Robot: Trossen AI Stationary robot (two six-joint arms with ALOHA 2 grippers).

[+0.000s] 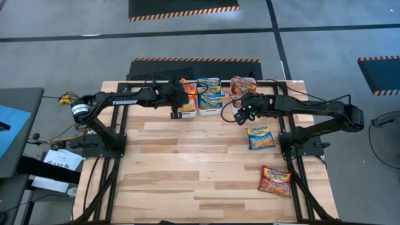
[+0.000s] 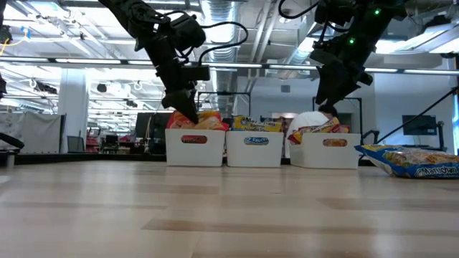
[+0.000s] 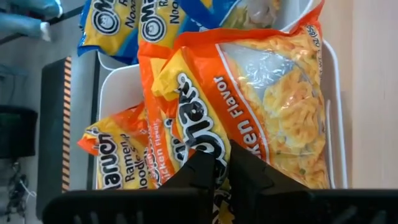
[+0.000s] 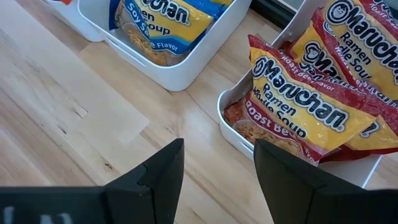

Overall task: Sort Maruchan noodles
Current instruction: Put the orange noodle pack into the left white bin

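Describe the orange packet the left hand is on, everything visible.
The orange packet is a flat plastic noodle pack, orange-edged with a clear window showing yellow noodles and "Chicken Flavor" print. It lies tilted on other orange packets in the left white tub, partly over the rim. The left hand has its fingers closed together on the packet's near edge. In the low view it pokes up above the tub wall.

left gripper (image 1: pixel 177 113) | lowered, jaws closed together || right gripper (image 4: pixel 214 163) | raised, jaws parted, empty
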